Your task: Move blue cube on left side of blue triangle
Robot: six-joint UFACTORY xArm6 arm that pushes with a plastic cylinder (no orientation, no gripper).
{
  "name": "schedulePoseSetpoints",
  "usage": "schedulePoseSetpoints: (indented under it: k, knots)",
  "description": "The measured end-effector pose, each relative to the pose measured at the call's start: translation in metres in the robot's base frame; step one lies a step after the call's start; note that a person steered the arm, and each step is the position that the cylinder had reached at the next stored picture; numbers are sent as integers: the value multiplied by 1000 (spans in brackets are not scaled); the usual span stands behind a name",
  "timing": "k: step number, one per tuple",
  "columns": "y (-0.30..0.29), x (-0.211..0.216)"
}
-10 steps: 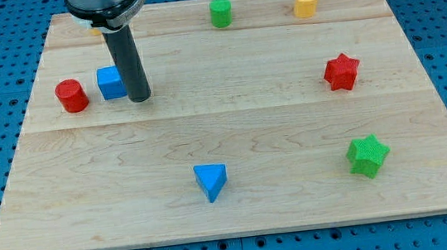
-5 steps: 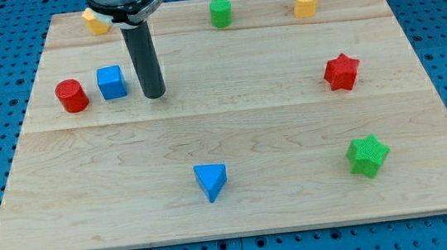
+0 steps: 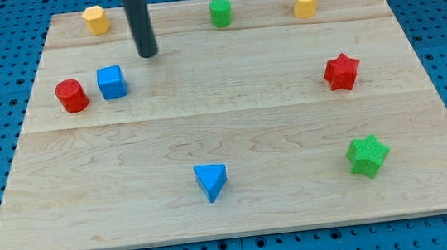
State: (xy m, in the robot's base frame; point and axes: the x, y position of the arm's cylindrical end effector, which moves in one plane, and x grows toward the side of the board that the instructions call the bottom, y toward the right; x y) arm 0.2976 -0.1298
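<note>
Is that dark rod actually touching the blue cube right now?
Apart. In the camera view my tip sits above and to the right of the blue cube, with a strip of bare wooden board plainly visible between them.

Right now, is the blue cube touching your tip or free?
Free: my tip stands apart, above-right of the blue cube in view.

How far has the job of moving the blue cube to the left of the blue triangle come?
Nothing looks done: the blue cube sits beside the red cylinder, far up-left of the blue triangle. Now: my tip stands apart, above-right of the cube. Left: pushing it down the wooden board to the triangle's left.
</note>
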Motion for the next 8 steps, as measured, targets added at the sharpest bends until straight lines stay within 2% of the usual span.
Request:
schedulePoseSetpoints:
  k: [1,3,6,7,8]
  knots:
    - [-34,2]
    - [-30,50]
    - [-31,166]
    - [-31,176]
    - [-47,234]
